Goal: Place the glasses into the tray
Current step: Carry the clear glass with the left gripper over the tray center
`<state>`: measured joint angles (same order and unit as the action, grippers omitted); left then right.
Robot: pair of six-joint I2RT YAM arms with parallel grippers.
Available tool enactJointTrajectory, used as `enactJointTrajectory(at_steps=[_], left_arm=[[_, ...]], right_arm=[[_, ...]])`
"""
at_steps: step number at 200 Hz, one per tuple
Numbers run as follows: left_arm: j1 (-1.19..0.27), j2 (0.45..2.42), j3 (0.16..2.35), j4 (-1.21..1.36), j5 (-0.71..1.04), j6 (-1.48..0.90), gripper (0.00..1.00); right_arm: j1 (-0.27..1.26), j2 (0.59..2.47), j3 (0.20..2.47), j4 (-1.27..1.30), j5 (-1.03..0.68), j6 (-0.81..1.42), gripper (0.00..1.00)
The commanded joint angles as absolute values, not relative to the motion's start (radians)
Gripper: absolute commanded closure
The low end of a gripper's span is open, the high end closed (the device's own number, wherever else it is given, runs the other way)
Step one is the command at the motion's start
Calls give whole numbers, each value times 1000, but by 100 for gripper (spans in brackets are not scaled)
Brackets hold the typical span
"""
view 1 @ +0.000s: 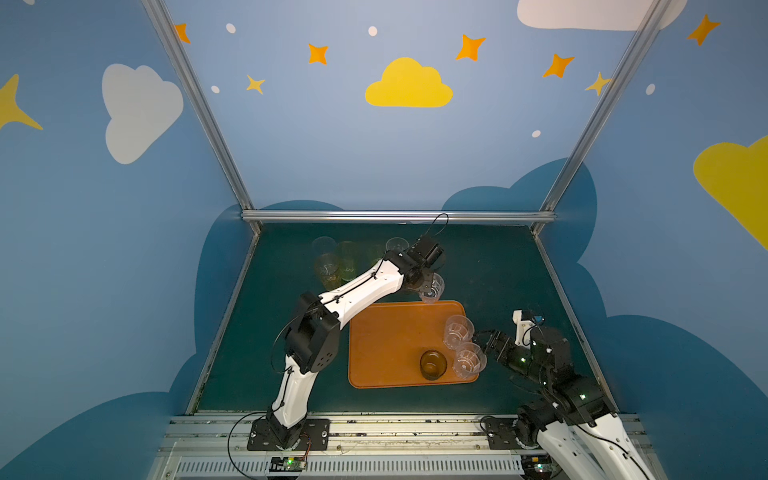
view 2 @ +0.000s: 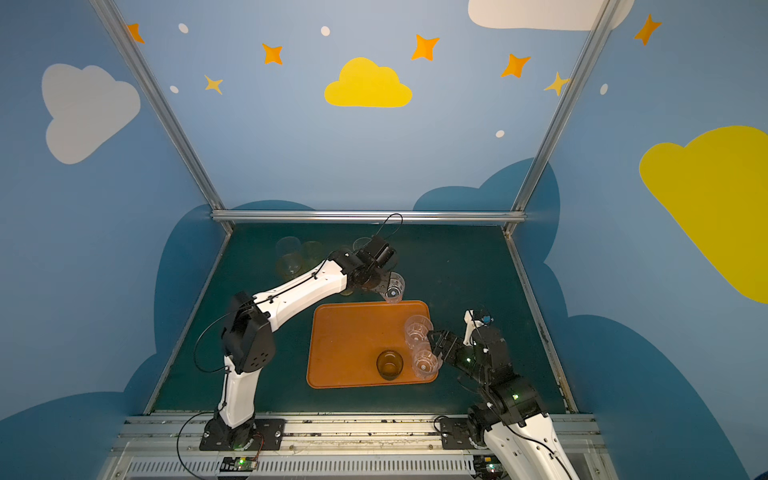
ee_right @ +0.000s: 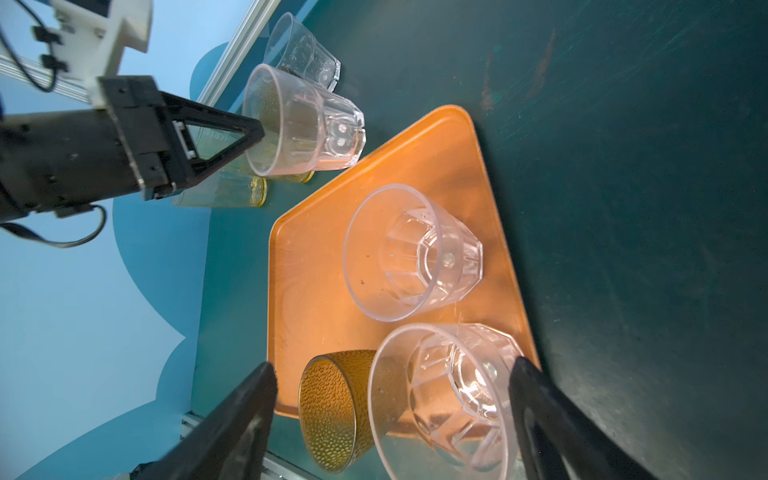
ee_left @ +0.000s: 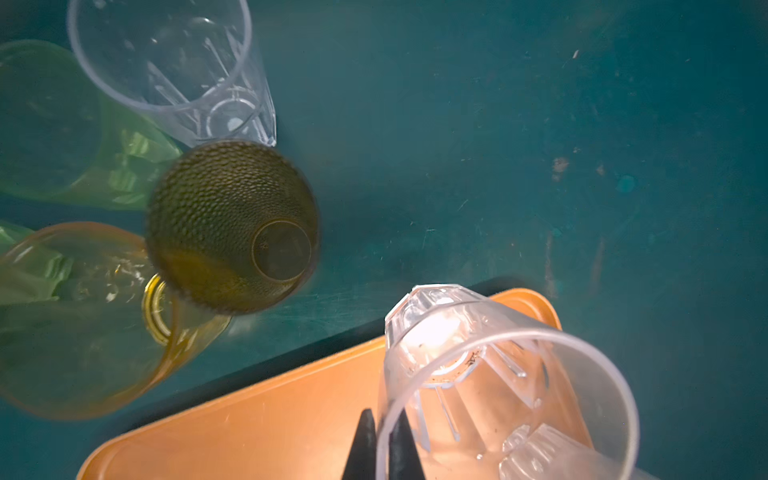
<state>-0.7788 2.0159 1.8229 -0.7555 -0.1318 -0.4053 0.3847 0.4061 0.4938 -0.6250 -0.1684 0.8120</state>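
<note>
1. Both top views show a dark green table with a flat orange-brown tray laid near its middle.
2. Three glasses are stood upright on the tray. A brown glass with a dimpled wall is set by the tray's near edge. A clear, faceted corner glass is set in the tray's near right corner. A clear side glass is set against the tray's right rim, just behind the corner glass.
3. The left gripper is stretched out to the tray's far edge. Its fingers are pinched narrowly onto the rim of a fourth clear glass, the held glass.
4. In the left wrist view the held glass is seen tilted, with its base over the right end of the tray's far rim. Whether it touches the tray cannot be told.
5. The right gripper is placed at the tray's near right corner. Its fingers are spread wide on either side of the corner glass, and a clear gap is seen between one finger and that glass.
6. More glasses are bunched on the table beyond the tray's far left corner. A second dimpled brown tumbler, a green tumbler, an amber tumbler and a tall clear tumbler are seen there, close together.
</note>
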Motion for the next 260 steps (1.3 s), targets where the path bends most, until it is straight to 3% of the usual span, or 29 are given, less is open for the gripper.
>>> enactJointTrajectory(at_steps=[1,119,260], left_arm=[[-787,1929,1755,-719,-170,-431,96],[-836,1557,1376,-683,-273,-500,96],[-853,1330,1076,-634,-339,-561,96]], right_arm=[[382,398,536,-644,-199,825,14],[382,409,605,-691,-248,824,14],[382,444,617,-676,-311,850,14]])
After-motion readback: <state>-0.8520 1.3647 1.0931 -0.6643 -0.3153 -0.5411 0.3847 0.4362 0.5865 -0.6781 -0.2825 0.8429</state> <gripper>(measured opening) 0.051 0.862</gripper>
